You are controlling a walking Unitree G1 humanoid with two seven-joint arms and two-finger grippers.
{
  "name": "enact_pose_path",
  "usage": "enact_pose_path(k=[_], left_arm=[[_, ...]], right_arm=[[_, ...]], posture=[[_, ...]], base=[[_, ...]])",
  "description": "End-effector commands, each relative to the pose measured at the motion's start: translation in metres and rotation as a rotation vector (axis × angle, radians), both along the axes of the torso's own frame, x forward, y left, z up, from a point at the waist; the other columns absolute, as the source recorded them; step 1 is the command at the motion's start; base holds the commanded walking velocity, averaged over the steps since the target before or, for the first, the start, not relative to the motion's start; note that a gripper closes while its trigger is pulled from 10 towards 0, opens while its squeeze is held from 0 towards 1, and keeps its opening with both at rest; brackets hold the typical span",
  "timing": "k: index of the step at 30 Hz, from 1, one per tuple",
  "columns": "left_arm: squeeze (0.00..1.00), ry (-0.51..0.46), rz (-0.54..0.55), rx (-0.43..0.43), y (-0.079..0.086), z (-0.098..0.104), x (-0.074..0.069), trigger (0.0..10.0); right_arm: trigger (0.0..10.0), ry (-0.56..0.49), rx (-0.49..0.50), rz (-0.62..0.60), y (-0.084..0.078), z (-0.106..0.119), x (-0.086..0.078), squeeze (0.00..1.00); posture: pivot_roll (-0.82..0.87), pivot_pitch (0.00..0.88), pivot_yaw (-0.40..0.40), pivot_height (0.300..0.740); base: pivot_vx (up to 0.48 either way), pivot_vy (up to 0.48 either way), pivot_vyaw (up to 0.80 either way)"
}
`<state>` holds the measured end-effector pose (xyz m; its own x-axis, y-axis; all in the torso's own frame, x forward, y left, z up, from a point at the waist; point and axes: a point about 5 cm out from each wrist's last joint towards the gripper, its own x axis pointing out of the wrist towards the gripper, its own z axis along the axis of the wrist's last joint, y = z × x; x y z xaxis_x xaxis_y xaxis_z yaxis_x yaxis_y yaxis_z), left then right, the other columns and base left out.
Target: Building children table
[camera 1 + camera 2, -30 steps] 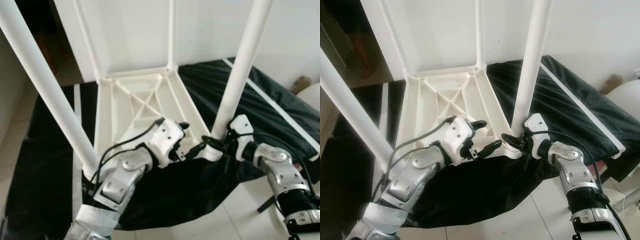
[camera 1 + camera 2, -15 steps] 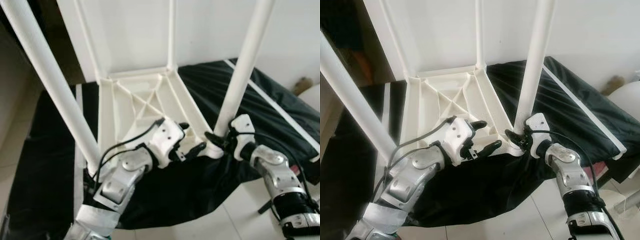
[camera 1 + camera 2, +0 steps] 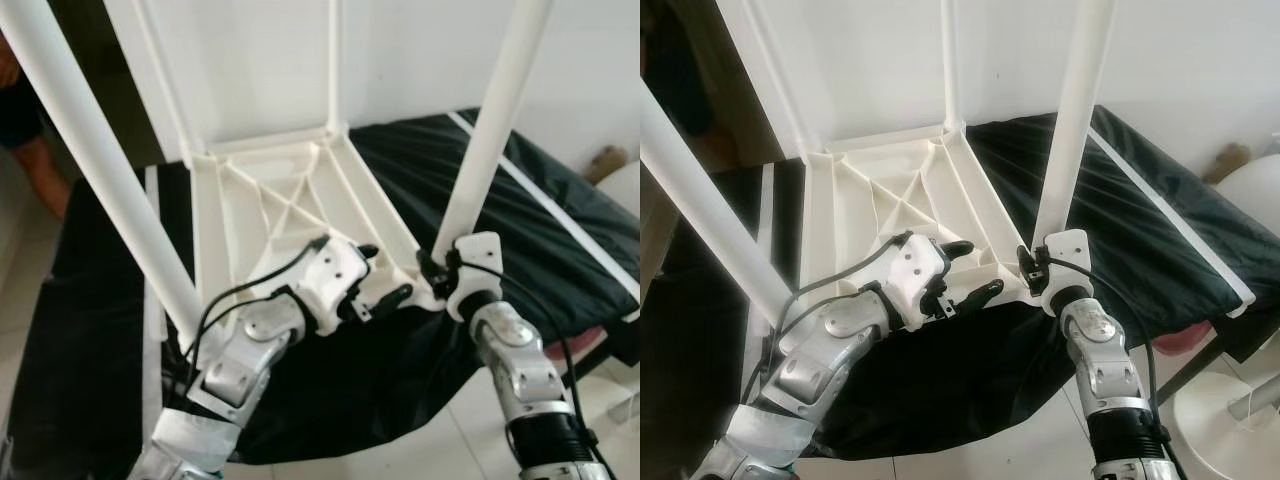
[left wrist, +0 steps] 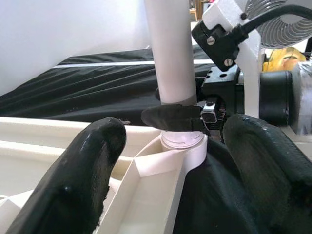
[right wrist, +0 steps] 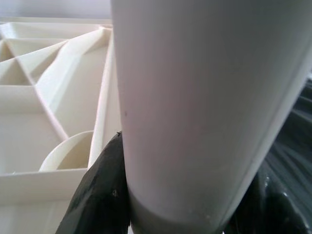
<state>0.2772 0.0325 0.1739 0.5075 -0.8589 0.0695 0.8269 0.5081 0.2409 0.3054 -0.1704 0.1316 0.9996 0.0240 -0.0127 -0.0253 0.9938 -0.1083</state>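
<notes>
Upturned white tabletop (image 3: 270,200) lying on a black sheet (image 3: 520,220), legs pointing up. Right tool (image 3: 1032,268) clamped narrow around the base of the near right leg (image 3: 485,140), at its corner socket. Left tool (image 3: 385,275) spread wide, straddling the tabletop's near rim just beside that socket, fingers (image 4: 92,161) not touching the leg.

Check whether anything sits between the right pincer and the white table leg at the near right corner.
Nothing visible does. The right pincer is closed around the white round plastic table leg just above its corner socket in the upturned white plastic tabletop.
</notes>
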Motion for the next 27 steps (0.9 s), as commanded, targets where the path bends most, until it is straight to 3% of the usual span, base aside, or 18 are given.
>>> enact_pose_path(k=[1,3,6,10,14,26,27], left_arm=[[0.00,0.008,-0.065,0.013,-0.002,-0.001,-0.004,10.0],[0.00,0.008,-0.065,0.013,-0.002,-0.002,-0.004,10.0],[0.00,0.008,-0.064,0.013,-0.001,-0.001,-0.004,10.0],[0.00,0.007,-0.062,0.015,0.000,-0.001,-0.004,10.0],[0.00,0.009,-0.061,0.010,-0.001,0.000,-0.005,10.0],[0.00,0.008,-0.061,0.007,-0.001,0.001,-0.005,10.0],[0.00,0.009,-0.061,0.008,0.000,0.001,-0.005,10.0]], right_arm=[[10.0,0.080,-0.036,-0.079,-0.004,-0.018,-0.006,0.00],[10.0,0.075,-0.040,-0.099,-0.003,-0.019,-0.008,0.00],[10.0,0.078,0.009,-0.301,-0.004,-0.023,-0.015,0.00],[10.0,0.078,0.039,-0.436,0.002,-0.023,-0.020,0.00],[10.0,0.068,0.083,-0.416,0.015,-0.021,-0.021,0.00],[10.0,-0.036,0.113,-0.384,0.016,-0.006,-0.022,0.00],[10.0,-0.045,0.114,-0.387,0.016,-0.004,-0.023,0.61]], posture=[[-0.08,0.000,0.052,0.740],[-0.08,0.000,0.052,0.740],[-0.07,0.000,0.051,0.740],[-0.06,0.000,0.051,0.740],[-0.06,0.000,0.055,0.740],[-0.06,0.000,0.053,0.740],[-0.06,0.000,0.053,0.740]], base=[[0.000,0.000,0.00],[0.000,0.000,0.00],[0.000,0.000,0.00],[0.000,0.000,0.00],[0.000,0.000,0.00],[0.000,0.000,0.00],[0.000,0.000,0.00]])
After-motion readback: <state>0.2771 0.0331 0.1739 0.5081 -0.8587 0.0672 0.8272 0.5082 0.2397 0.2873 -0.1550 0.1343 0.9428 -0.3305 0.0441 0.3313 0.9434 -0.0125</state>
